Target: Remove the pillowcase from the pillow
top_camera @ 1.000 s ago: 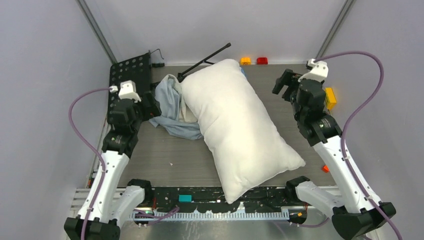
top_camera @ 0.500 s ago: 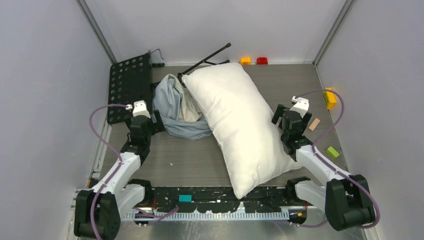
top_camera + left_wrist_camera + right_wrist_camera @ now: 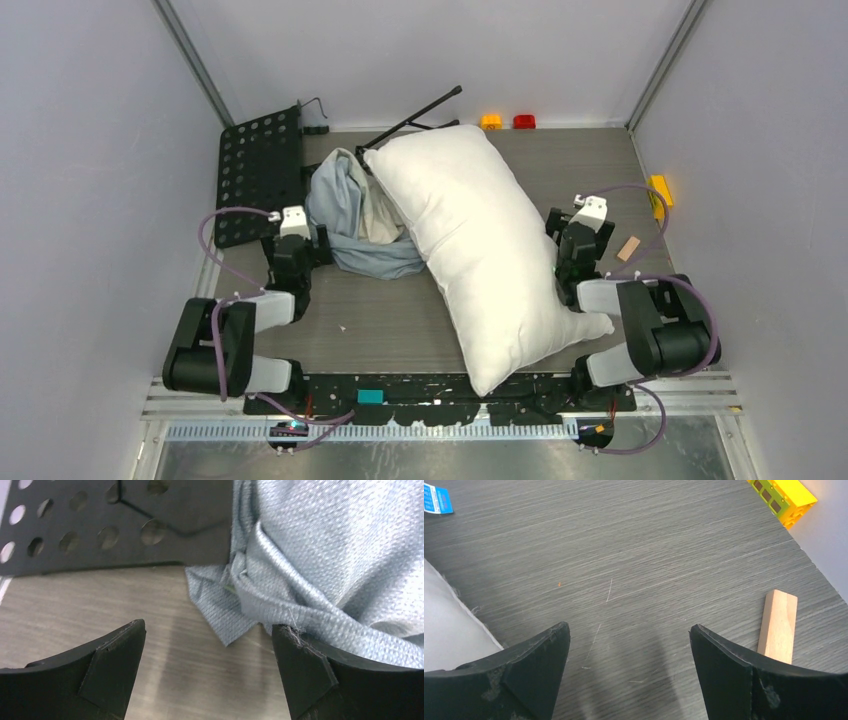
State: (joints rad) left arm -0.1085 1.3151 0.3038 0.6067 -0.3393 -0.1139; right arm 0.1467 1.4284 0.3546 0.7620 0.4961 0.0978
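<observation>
The white pillow (image 3: 480, 250) lies bare and diagonal across the table, from the back centre to the front edge. The blue-grey pillowcase (image 3: 355, 215) is crumpled in a heap against the pillow's left side, with some cream lining showing. My left gripper (image 3: 312, 246) sits low just left of the heap, open, with bare table between its fingers. In the left wrist view a pillowcase (image 3: 320, 555) fold rests by the right fingertip (image 3: 300, 655) of the left gripper (image 3: 208, 626). My right gripper (image 3: 566, 236) stands open beside the pillow's right edge, and the right gripper (image 3: 629, 626) holds nothing.
A black perforated plate (image 3: 258, 170) lies at the back left, and a black rod stand (image 3: 415, 118) sits behind the pillow. Orange (image 3: 490, 121) and red (image 3: 524, 121) bricks stand at the back wall. A yellow brick (image 3: 784, 495) and a wooden block (image 3: 779, 625) lie right of my right gripper.
Both arms have drawn back and folded low toward their bases. The left gripper came down at the heap's left side. The pillow's front end shifted slightly to the right.
</observation>
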